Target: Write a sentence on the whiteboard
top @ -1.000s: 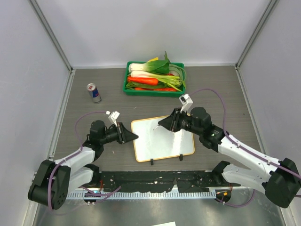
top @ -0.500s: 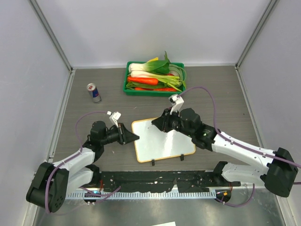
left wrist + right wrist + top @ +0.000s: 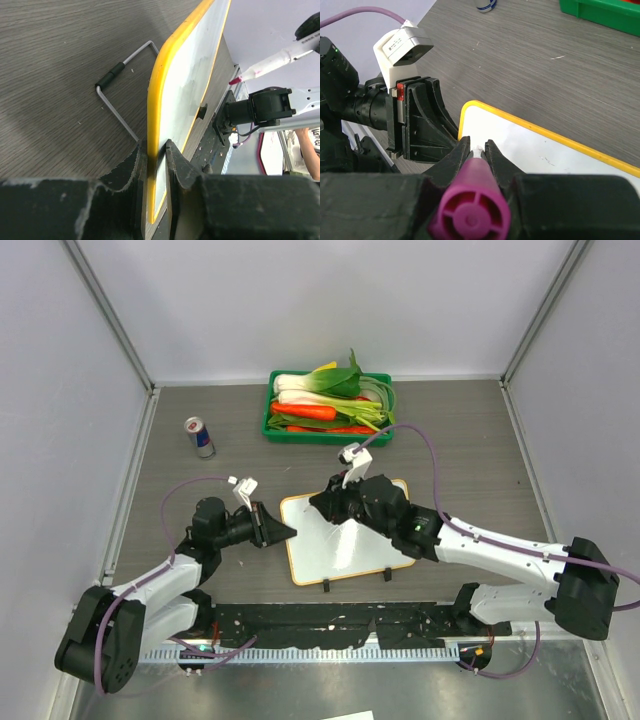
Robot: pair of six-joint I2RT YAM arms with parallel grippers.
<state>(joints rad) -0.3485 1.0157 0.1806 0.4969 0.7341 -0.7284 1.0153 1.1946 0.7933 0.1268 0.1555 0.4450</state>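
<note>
My left gripper [image 3: 156,150] pinching the whiteboard [image 3: 192,75] rim, right gripper [image 3: 479,146] clamping a marker [image 3: 470,212] — its pink tip visible only from left wrist.

The small flat white rectangular whiteboard with a thin yellow rim [image 3: 345,550] rests on the grey wood-grain table [image 3: 470,440], near its middle, just beyond the arm bases. The left gripper [image 3: 287,531] clasps the board's left edge. The right gripper [image 3: 322,506], holding a white marker with a purple cap [image 3: 468,215], hangs over the board's far left corner. Farther back sits the green plastic tray of vegetables [image 3: 268,428], with a slim metal drink can [image 3: 199,437] to its left.
</note>
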